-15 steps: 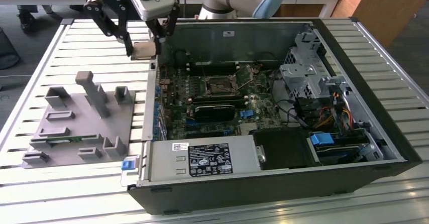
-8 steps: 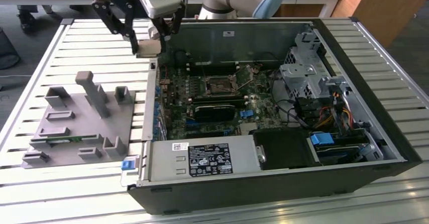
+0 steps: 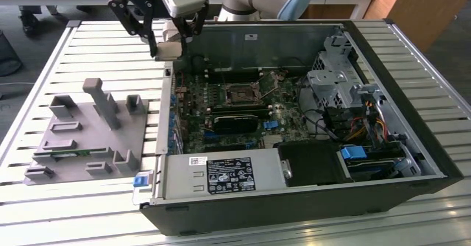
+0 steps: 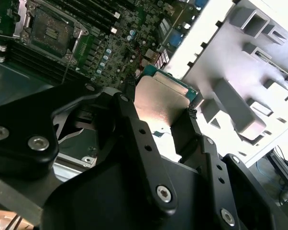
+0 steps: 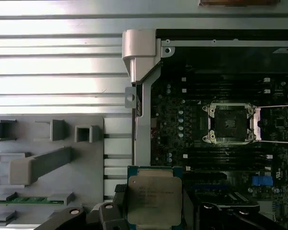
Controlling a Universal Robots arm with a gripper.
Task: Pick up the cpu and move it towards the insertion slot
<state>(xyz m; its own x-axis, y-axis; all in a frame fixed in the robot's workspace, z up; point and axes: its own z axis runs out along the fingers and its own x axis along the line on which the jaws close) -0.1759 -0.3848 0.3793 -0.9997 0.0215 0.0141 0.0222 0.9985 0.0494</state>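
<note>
The tool (image 5: 153,211) holds the cpu (image 5: 153,199) clamped between its fingers, raised above the edge of the open computer case (image 3: 412,119). The insertion slot (image 5: 228,123) lies well apart on the motherboard, apparently with its bracket open.

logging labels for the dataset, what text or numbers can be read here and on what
None can be read.
Power supply label: print and marks, too small to read.
White sticker beside it: blurred.
White sticker on the case's back wall: too small.
Cpu held in the end effector: faint lines on its metal top, illegible.
</note>
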